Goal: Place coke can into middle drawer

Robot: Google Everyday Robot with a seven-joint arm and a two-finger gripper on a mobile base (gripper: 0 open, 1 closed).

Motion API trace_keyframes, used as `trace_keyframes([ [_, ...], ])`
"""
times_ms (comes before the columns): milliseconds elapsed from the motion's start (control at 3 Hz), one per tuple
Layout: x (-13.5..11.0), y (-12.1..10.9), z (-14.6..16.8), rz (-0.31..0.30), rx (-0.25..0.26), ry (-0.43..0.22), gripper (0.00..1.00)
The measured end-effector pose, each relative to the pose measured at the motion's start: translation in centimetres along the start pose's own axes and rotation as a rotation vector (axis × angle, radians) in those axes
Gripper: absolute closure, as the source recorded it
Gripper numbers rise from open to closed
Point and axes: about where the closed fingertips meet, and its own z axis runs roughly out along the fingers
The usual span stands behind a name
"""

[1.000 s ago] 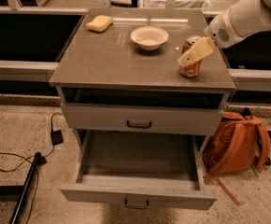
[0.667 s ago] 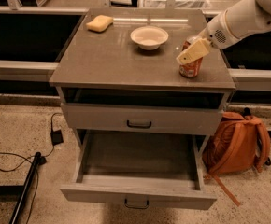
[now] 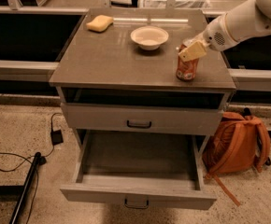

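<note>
The red-orange coke can (image 3: 187,69) stands upright on the right side of the grey cabinet top (image 3: 112,55), near its front edge. My gripper (image 3: 192,52) reaches in from the upper right on a white arm and sits at the can's top, covering its rim. The can still rests on the top surface. The middle drawer (image 3: 138,196) is pulled out wide at the bottom, and its grey inside holds nothing. The handled drawer front above it (image 3: 140,119) is closed.
A white bowl (image 3: 149,36) sits on the cabinet top just left of and behind the can. A yellow sponge (image 3: 99,23) lies at the back left. An orange backpack (image 3: 236,141) leans on the floor right of the open drawer. Black cables (image 3: 14,162) lie on the floor at the left.
My gripper has shifted very slightly left at the can's top. The can has shifted slightly left and toward the front edge and the drawer is open as before.
</note>
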Motion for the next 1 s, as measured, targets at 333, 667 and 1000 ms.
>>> trace_keyframes([
  [333,-0.4,2.5,-2.4,-0.049,-0.031,-0.098,1.00],
  [667,-0.2,7.9,-5.9,-0.154,-0.081,-0.189,1.00],
  [1000,-0.8,13.4,-8.2,-0.276,-0.132,-0.253,1.00],
])
